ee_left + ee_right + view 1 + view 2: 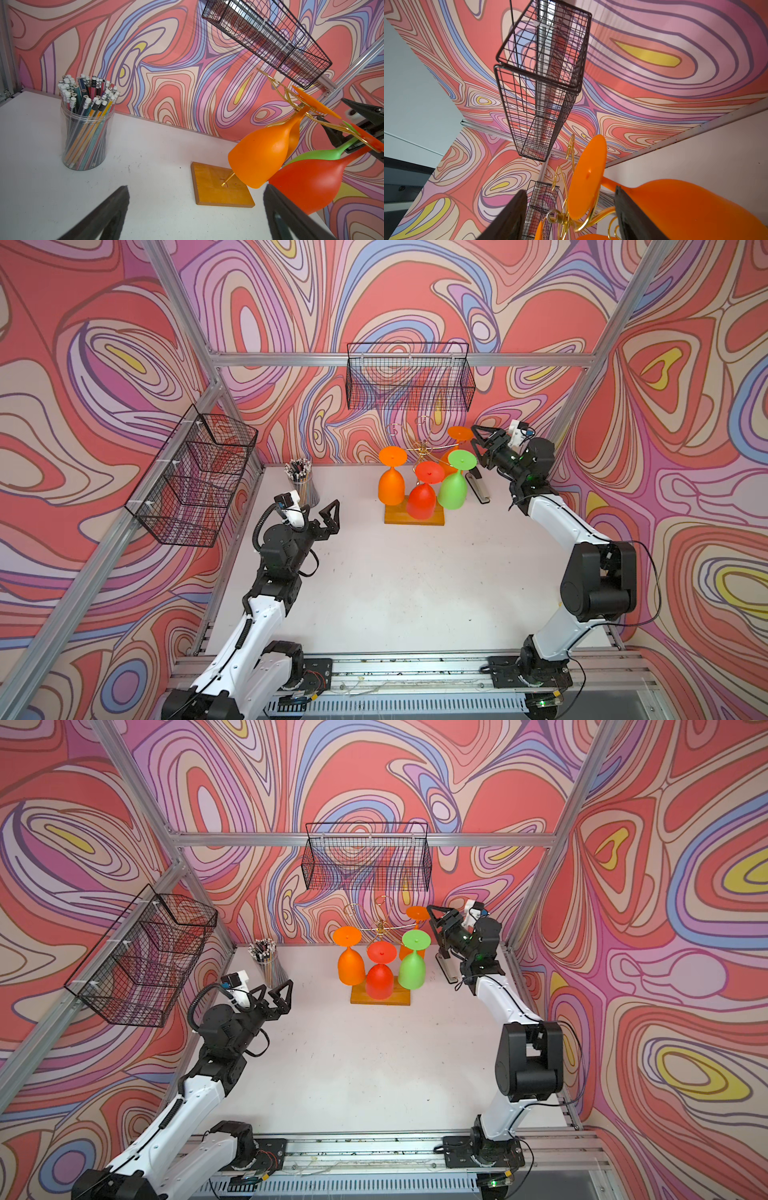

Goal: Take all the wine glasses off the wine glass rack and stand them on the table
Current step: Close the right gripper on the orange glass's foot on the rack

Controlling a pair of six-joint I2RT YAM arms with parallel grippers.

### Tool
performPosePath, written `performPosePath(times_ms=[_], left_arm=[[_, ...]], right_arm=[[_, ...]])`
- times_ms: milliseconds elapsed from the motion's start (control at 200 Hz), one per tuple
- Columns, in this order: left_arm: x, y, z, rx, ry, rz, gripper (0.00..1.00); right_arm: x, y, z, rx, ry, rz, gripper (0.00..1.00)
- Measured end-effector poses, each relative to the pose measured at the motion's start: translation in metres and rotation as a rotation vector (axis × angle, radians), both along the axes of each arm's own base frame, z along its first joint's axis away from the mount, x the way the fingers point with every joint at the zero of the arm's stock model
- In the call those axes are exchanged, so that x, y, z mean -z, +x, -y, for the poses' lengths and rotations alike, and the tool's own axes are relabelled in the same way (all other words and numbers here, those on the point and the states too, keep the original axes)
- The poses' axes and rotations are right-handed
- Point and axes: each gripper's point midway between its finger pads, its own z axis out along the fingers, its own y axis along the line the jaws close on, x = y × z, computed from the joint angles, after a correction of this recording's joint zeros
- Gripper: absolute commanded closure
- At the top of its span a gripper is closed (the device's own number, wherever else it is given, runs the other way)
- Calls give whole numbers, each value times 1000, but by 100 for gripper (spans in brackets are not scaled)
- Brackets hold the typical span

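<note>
The wine glass rack (422,449) is a gold wire tree on a wooden base (413,519) at the back of the table. Several plastic wine glasses hang upside down from it: orange (391,485), red (422,499), green (453,489), and a second orange one whose foot (460,433) is at the back right. My right gripper (475,442) is right beside that foot. In the right wrist view it (571,189) is open, with the orange foot (587,176) between the fingers and not touching them. My left gripper (332,516) hangs open and empty, left of the rack.
A clear cup of pencils (301,485) stands at the back left. A stapler (478,489) lies right of the rack, under my right arm. Black mesh baskets hang on the back wall (409,377) and the left wall (195,477).
</note>
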Motion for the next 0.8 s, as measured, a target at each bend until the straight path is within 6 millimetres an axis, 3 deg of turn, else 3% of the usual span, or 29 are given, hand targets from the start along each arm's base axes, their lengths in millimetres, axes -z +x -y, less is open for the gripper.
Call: performPosePath(times_ms=[491,801], left_arm=[[-4,-2,-3,-14,14,16,0],[-4,-2,-3,-18,18,17,0]], right_arm=[[29,21,-1,1,8,-62,51],[13,22,-1,6,10,-26,58]])
